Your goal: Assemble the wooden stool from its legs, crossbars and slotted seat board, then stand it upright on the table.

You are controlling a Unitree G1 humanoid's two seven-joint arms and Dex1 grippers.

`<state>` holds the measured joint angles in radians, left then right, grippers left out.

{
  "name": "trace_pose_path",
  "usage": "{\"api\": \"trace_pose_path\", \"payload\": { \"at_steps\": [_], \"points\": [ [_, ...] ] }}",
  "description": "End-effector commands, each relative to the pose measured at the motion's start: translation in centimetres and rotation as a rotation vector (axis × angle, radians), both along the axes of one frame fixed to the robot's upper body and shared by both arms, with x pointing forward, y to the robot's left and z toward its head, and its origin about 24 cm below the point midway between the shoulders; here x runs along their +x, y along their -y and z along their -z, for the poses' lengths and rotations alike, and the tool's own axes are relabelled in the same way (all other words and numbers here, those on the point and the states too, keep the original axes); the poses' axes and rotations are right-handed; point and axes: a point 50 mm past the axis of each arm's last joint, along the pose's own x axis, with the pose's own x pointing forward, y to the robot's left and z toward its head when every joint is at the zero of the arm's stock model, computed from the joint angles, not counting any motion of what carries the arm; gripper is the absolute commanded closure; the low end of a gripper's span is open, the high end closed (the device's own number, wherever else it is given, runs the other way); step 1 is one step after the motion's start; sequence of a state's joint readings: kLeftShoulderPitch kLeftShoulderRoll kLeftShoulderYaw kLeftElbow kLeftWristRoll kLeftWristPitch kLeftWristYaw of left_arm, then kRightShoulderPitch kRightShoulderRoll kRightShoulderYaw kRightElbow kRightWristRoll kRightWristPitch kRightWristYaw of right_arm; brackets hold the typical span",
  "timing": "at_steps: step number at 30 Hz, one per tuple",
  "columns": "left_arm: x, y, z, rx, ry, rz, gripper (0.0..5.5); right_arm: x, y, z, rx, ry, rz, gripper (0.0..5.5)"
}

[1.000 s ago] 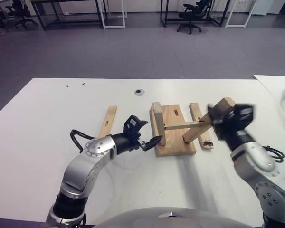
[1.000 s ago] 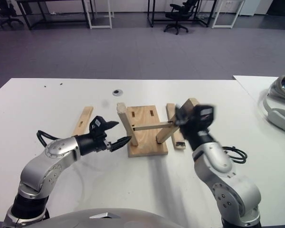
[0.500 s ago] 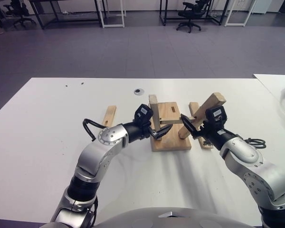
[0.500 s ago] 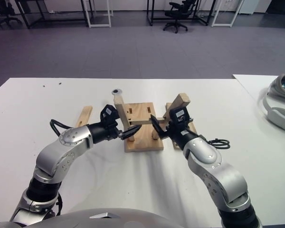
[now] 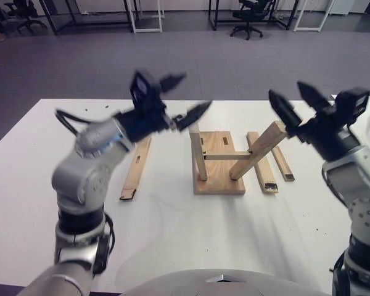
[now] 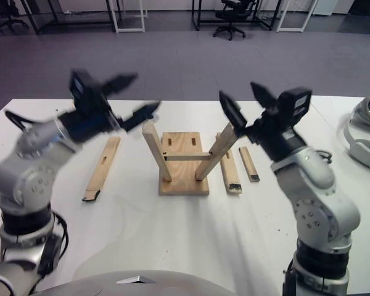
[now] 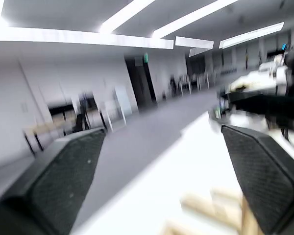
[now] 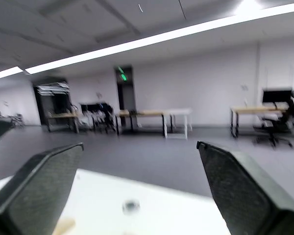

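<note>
The slotted seat board [image 5: 219, 184] lies flat at mid-table. Two legs stand on it: the left one [image 5: 198, 154] is nearly upright, the right one [image 5: 259, 150] leans outward. A thin crossbar [image 5: 222, 156] joins them. One loose leg [image 5: 135, 168] lies left of the board, and two loose wooden pieces [image 5: 263, 168] [image 5: 282, 163] lie to its right. My left gripper [image 5: 194, 92] hangs open in the air above the board's back left. My right gripper [image 5: 288, 92] hangs open above the leaning leg's top. Neither holds anything; both wrist views show spread fingers [image 7: 63, 181] [image 8: 240, 188] against the room.
A white headset [image 6: 365, 132] lies on the neighbouring table at the right edge. A black cable [image 6: 324, 155] trails by my right arm. The white table [image 5: 185, 234] has free room in front of the board. Desks and office chairs stand far behind.
Both grippers have lifted from beside the legs and crossbar to well above the table, the left still open, the right now opened wider. The legs and crossbar stay standing on the board. The head view has shifted slightly.
</note>
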<state>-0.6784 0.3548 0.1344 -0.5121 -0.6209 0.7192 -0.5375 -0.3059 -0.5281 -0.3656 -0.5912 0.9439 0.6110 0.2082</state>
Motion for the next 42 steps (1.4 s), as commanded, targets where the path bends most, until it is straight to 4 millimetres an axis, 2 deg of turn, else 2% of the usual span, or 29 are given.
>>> {"api": "trace_pose_path", "payload": {
  "at_steps": [1,2,4,6,7,8,9,10,12,14,15,16,18,20,21,23,26,28,29,31,32,35,37,40,42],
  "points": [
    [1.8,0.5,-1.5,0.005,0.002,0.031,1.15,1.9,0.6,-2.5,0.04,-0.019,-0.012,1.2],
    [2.5,0.9,0.4,0.022,-0.064,0.026,1.15,2.4,0.4,-0.8,0.008,-0.109,-0.009,1.2],
    [2.9,2.0,5.0,0.047,-0.198,0.037,1.15,2.6,-0.2,4.0,-0.059,-0.319,-0.023,1.2],
    [2.4,2.7,11.3,0.079,-0.357,0.032,1.15,1.8,-1.0,8.5,-0.093,-0.469,-0.055,1.2],
    [2.3,2.4,14.1,0.09,-0.431,0.001,1.15,1.5,-1.4,9.8,-0.086,-0.507,-0.062,1.2],
    [2.2,2.1,15.8,0.106,-0.463,-0.033,1.15,1.5,-1.7,10.3,-0.071,-0.515,-0.071,1.2],
    [2.4,2.0,15.8,0.09,-0.453,-0.043,1.15,1.6,-2.1,9.9,-0.048,-0.494,-0.087,1.2],
    [2.6,2.2,14.3,0.054,-0.399,-0.024,1.15,1.8,-2.2,9.0,-0.018,-0.446,-0.102,1.2],
    [2.8,2.3,10.5,-0.023,-0.27,0.014,1.15,2.5,-1.9,6.5,0.066,-0.329,-0.118,1.2],
    [3.1,1.1,6.9,-0.122,-0.181,0.011,1.15,3.2,-0.6,3.8,0.173,-0.223,-0.1,1.2],
    [3.3,-0.1,5.2,-0.184,-0.147,-0.006,1.15,3.7,0.5,2.9,0.217,-0.192,-0.065,1.2],
    [3.4,-1.3,3.9,-0.231,-0.124,-0.021,1.15,4.1,1.6,2.4,0.242,-0.177,-0.026,1.2],
    [3.7,-5.1,2.7,-0.279,-0.113,-0.109,1.15,5.5,3.1,4.7,0.126,-0.284,0.065,1.2],
    [3.8,-8.0,4.1,-0.203,-0.165,-0.204,1.15,6.0,2.5,9.6,-0.035,-0.473,0.023,1.2],
    [3.7,-9.0,5.9,-0.089,-0.219,-0.255,1.15,5.4,1.4,12.1,-0.094,-0.559,-0.054,1.2],
    [3.0,-10.8,9.8,0.162,-0.344,-0.325,1.15,3.8,-1.2,14.9,-0.149,-0.641,-0.216,1.2],
    [0.3,-13.2,15.0,0.557,-0.515,-0.351,1.15,1.7,-5.9,15.5,-0.131,-0.638,-0.392,1.2],
    [-2.7,-12.3,17.1,0.796,-0.567,-0.172,1.15,0.4,-9.1,15.4,-0.141,-0.624,-0.468,1.2],
    [-4.0,-11.6,17.7,0.878,-0.578,-0.08,1.15,0.0,-9.9,15.2,-0.144,-0.614,-0.489,1.2],
    [-5.2,-10.6,18.4,0.998,-0.565,0.015,1.15,0.7,-9.5,14.7,-0.185,-0.575,-0.423,1.2],
    [-5.1,-10.0,18.5,1.011,-0.544,0.016,1.15,2.1,-8.1,14.8,-0.238,-0.556,-0.326,1.2],
    [-5.1,-7.8,18.7,0.992,-0.496,0.047,1.15,7.9,-3.1,14.7,-0.39,-0.528,-0.013,1.2],
    [-4.9,-6.7,20.0,1.037,-0.467,0.058,1.15,11.1,-0.6,15.9,-0.477,-0.577,0.099,1.2],
    [-4.5,-5.4,21.7,1.047,-0.469,0.042,1.15,12.1,0.1,18.5,-0.827,-0.554,0.042,1.2],
    [-4.3,-5.3,22.0,1.046,-0.479,0.018,1.15,12.0,-0.1,19.6,-0.955,-0.547,-0.027,1.2]
  ]
}}
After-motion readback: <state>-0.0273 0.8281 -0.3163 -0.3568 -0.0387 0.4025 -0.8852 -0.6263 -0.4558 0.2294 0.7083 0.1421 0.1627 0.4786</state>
